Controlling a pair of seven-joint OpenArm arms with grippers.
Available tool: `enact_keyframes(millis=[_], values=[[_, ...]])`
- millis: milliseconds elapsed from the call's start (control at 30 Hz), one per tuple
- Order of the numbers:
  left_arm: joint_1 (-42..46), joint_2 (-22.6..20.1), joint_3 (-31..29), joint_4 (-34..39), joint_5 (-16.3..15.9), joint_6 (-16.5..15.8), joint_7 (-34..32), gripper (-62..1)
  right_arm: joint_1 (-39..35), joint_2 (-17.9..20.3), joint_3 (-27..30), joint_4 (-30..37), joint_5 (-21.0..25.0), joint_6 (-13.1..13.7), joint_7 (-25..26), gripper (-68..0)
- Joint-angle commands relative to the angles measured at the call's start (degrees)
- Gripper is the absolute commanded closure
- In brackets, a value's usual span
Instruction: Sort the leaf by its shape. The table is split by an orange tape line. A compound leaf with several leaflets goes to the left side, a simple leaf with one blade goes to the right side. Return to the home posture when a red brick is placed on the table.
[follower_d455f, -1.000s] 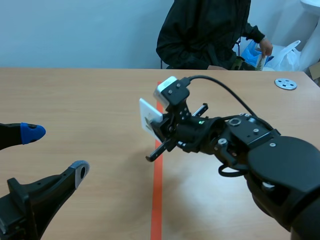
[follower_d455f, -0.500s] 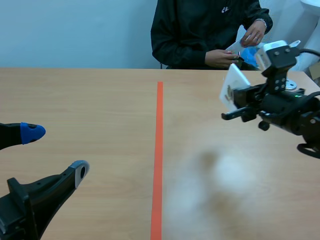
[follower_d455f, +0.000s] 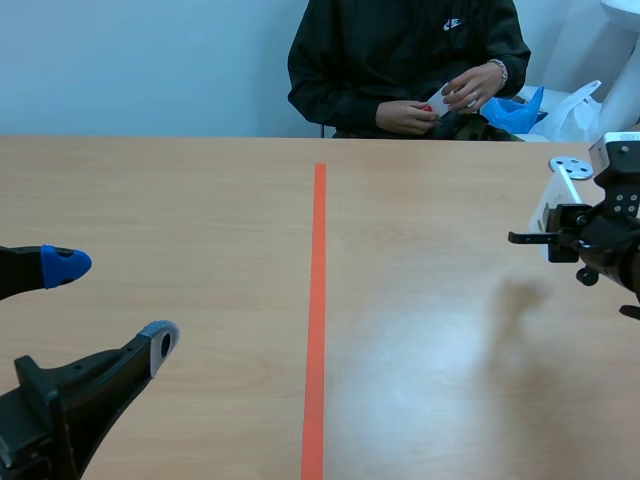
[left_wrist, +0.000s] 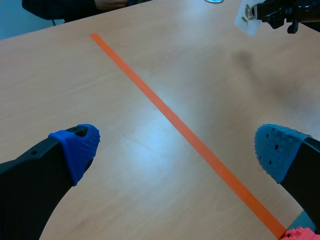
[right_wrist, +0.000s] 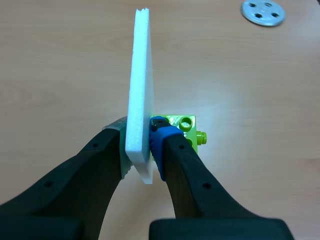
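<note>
A white foam card (right_wrist: 140, 95) stands edge-on between my right gripper's (right_wrist: 140, 145) fingers, which are shut on it. In the scene view that gripper (follower_d455f: 548, 238) hangs above the table's far right side, with the card (follower_d455f: 552, 203) upright in it. The left wrist view shows a small leaf sprig printed on the card (left_wrist: 247, 11); its shape is too small to tell. My left gripper (follower_d455f: 110, 305) is open low at the near left, with nothing between its blue pads (left_wrist: 80, 145).
The orange tape line (follower_d455f: 318, 300) runs down the table's middle. A metal disc (follower_d455f: 571, 167) lies at the far right. A lime-green brick (right_wrist: 186, 129) shows just behind my right finger. A person's hands (follower_d455f: 440, 100) across the table hold a white card and something small and red.
My right arm swung from over the tape line to the far right side, carrying the card. The person turned back to the table with a card in hand. My left gripper kept still.
</note>
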Motion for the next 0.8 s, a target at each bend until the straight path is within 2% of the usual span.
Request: enact_keyframes(millis=[0,133,233,333,500,633,767], values=[[-0.2,0.4,-0.3,0.4,-0.3,-0.2,-1.0,-62.3,3.3,0.5,0.9,-0.2,-0.1,-0.9,1.8,-2.0],[-0.2,0.4,-0.3,0.4,-0.3,-0.2,-1.0,-62.3,7.2,0.5,1.4,-8.0,-2.7,-1.5,4.1,-2.0],[-0.2,0.4,-0.3,0.4,-0.3,-0.2,-1.0,-62.3,9.9,0.5,1.4,-14.6,-3.0,-1.7,6.5,-2.0],[-0.2,0.4,-0.3,0.4,-0.3,-0.2,-1.0,-62.3,11.3,0.7,1.4,-18.5,-3.7,-4.0,8.9,-2.0],[-0.2,0.4,-0.3,0.4,-0.3,-0.2,-1.0,-62.3,11.3,1.2,1.4,-19.3,-5.2,-4.2,8.7,-8.1],[-0.2,0.4,-0.3,0.4,-0.3,-0.2,-1.0,-62.3,10.4,1.3,1.4,-19.3,-5.8,-6.5,7.9,-8.8],[-0.2,0.4,-0.3,0.4,-0.3,-0.2,-1.0,-62.3,9.5,1.3,1.4,-19.3,-5.8,-6.6,7.8,-17.1]])
